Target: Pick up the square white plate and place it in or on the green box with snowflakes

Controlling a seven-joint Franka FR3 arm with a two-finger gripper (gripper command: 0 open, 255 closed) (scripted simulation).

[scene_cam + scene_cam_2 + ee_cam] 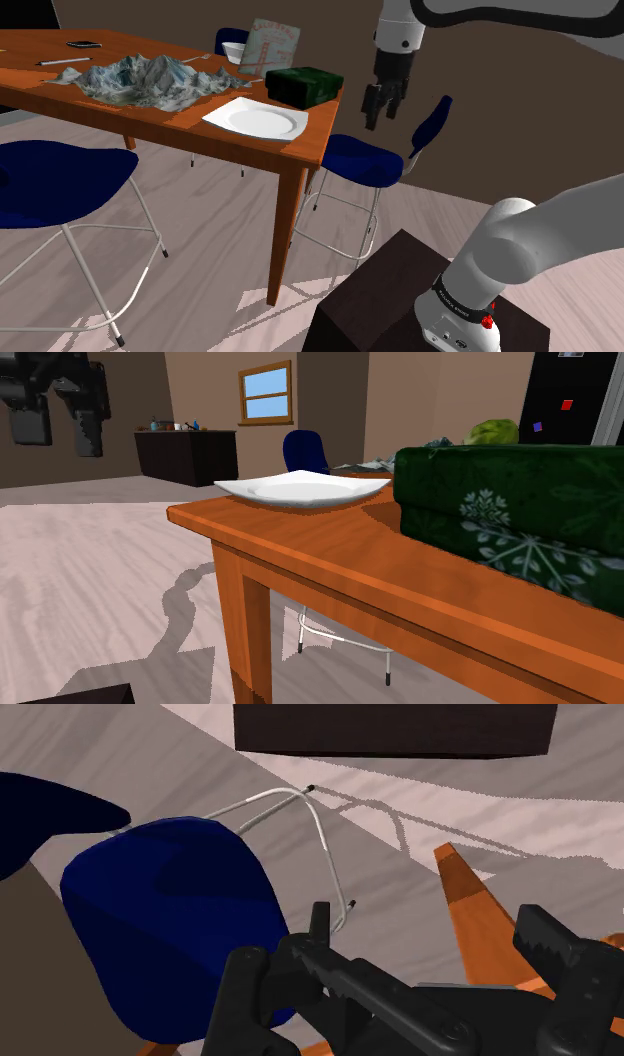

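Two black fingers [548, 944] of your gripper [381, 108] stand apart with nothing between them. The gripper hangs in the air beyond the corner of the orange wooden table [305, 150], above a dark blue chair seat [362, 160]. Your square white plate [257, 119] lies flat near that corner, just beside the dark green box with pale snowflakes [303, 83]. Both sit well apart from the gripper.

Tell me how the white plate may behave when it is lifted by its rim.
The plate looks stiff and thin, so it probably keeps its shape. Its smooth, glossy surface may slip in a grasp. It is wide and shallow, so held at one edge it could tilt.
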